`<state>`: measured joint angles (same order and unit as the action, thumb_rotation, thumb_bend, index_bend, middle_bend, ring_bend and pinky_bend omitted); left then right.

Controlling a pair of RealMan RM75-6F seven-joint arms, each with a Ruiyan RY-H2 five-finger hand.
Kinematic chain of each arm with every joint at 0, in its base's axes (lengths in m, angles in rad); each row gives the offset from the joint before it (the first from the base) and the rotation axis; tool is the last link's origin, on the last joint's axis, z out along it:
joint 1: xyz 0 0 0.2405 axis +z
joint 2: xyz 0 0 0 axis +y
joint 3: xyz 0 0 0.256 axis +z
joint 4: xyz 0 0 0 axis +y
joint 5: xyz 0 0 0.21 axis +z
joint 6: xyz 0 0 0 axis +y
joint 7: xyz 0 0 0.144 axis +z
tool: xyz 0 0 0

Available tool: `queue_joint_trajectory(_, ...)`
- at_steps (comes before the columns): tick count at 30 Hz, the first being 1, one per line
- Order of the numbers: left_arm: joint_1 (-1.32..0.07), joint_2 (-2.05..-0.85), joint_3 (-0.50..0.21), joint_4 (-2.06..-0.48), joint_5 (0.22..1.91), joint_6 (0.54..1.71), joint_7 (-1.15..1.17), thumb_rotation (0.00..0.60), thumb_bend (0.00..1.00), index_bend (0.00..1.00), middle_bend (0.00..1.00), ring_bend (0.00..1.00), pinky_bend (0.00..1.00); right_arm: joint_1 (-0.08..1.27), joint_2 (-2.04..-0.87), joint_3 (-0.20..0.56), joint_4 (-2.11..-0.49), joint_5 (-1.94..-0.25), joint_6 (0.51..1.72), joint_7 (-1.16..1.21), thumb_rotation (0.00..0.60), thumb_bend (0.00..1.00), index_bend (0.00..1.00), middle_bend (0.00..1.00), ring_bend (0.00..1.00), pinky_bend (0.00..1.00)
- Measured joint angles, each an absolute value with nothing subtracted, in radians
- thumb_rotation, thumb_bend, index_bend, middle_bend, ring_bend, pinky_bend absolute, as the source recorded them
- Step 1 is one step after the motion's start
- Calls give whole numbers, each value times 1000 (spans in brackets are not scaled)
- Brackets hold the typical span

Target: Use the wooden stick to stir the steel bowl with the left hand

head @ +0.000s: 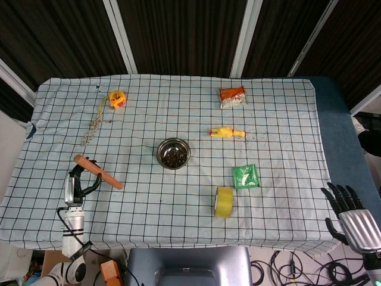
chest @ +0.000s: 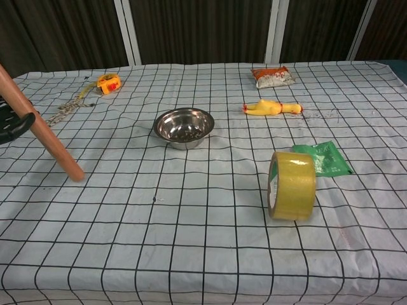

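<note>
My left hand [head: 76, 183] holds the wooden stick [head: 99, 172] above the table's left side, well left of the steel bowl [head: 173, 153]. The stick slants, its far end pointing down and to the right. In the chest view the wooden stick [chest: 44, 130] crosses the left edge, and only dark fingertips [chest: 14, 129] of the left hand show. The steel bowl [chest: 184, 126] stands at the table's middle with dark bits inside. My right hand [head: 352, 215] hangs off the table's right front corner, fingers spread, holding nothing.
A yellow tape roll [chest: 292, 185] stands on edge near the front. A green packet [chest: 327, 158], a yellow rubber chicken [chest: 272, 108] and an orange snack bag [chest: 272, 77] lie to the right. A yellow tape measure [head: 118, 99] and a chain [head: 94, 125] lie at the back left.
</note>
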<state>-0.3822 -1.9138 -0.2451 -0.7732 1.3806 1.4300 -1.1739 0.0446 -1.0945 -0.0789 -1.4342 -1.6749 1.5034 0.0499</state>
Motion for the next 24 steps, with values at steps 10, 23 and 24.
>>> queue_joint_trajectory(10,-346,-1961,-197,-633,1425,1467,-1307,600,658,634,594,252,125,38,-1091,-72,-1435,-1670,1515,57,600,429,0,0,0,0)
queue_joint_trajectory(23,-317,-1986,-153,-539,1468,1509,-1401,600,540,384,473,190,126,34,-1090,-71,-1436,-1672,1517,55,600,429,0,0,0,0)
queue_joint_trajectory(24,-317,-1986,-150,-538,1469,1507,-1406,600,509,340,445,174,126,33,-1090,-71,-1436,-1673,1518,56,600,429,0,0,0,0)
